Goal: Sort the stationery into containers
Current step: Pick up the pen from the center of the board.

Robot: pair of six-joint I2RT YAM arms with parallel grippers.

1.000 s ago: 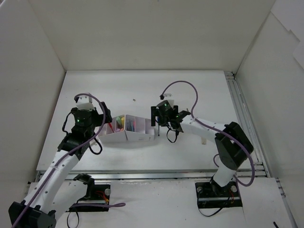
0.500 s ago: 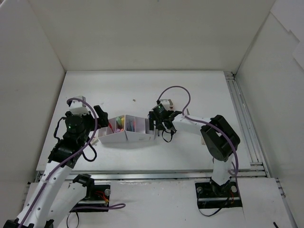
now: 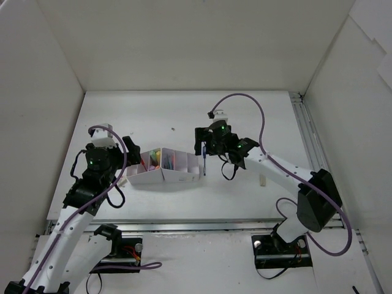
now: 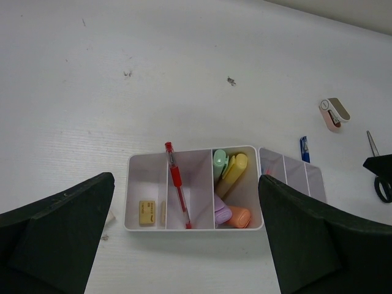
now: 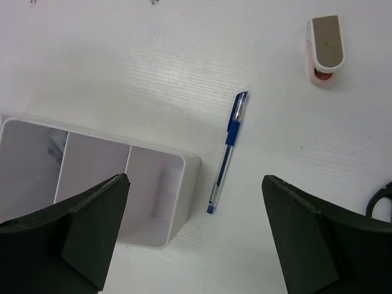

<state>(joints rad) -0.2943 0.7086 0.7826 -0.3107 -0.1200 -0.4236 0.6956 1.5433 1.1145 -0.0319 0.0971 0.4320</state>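
Note:
The white organizer (image 3: 163, 172) lies between my two grippers. In the left wrist view its left box (image 4: 132, 160) holds two pale erasers (image 4: 146, 212), a red pen (image 4: 177, 190) and green (image 4: 220, 163), yellow (image 4: 234, 173), purple (image 4: 222, 215) and orange (image 4: 240, 216) markers. A blue pen (image 5: 226, 153) lies on the table just right of the organizer's right end (image 5: 187, 184); it also shows in the top view (image 3: 204, 166). My left gripper (image 4: 187, 245) is open and empty, above the left box's near side. My right gripper (image 5: 196, 239) is open and empty, above the pen and the end compartment.
A small pink-and-white stapler-like item (image 5: 324, 44) lies beyond the pen. Black scissors (image 4: 380, 177) lie to the right, partly cut off. A small pale piece (image 3: 262, 180) lies under the right arm, another (image 4: 110, 215) lies by the organizer's left end. White walls enclose the table.
My right arm has stretched out and its gripper has shifted slightly back, so the blue pen now shows on the table. My left gripper moved left early on, then held still.

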